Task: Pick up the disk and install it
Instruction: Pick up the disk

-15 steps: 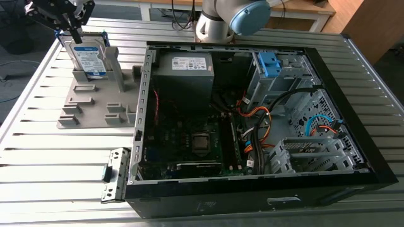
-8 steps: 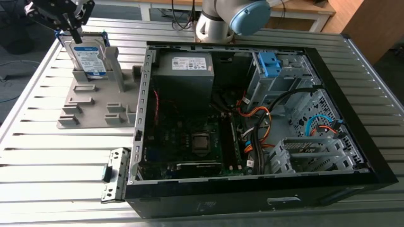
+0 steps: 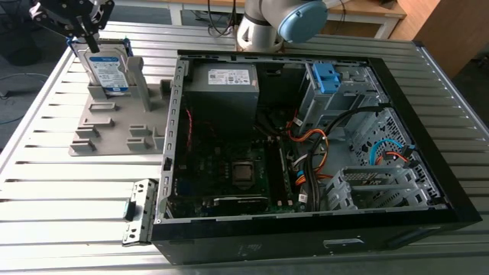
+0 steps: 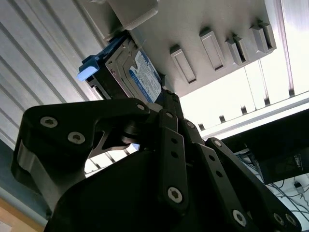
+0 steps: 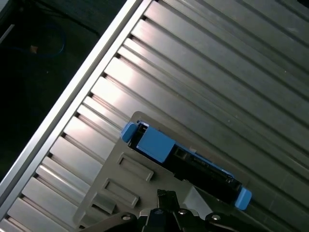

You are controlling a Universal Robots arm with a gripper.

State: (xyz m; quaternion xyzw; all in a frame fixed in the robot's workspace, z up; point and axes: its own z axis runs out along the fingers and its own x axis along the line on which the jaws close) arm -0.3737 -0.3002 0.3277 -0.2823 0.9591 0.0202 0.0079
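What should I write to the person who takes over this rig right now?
Gripper: at the top edge of the disk; whether it grips, I cannot tell.
Disk: upright in the grey stand on the table, at the exterior view's left of the open computer case.
Done: gripper is at the disk.
Left: disk not yet lifted, not yet installed.

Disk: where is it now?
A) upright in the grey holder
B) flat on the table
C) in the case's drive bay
A: the disk stands on edge in the grey holder, outside the case, with the gripper at its top.
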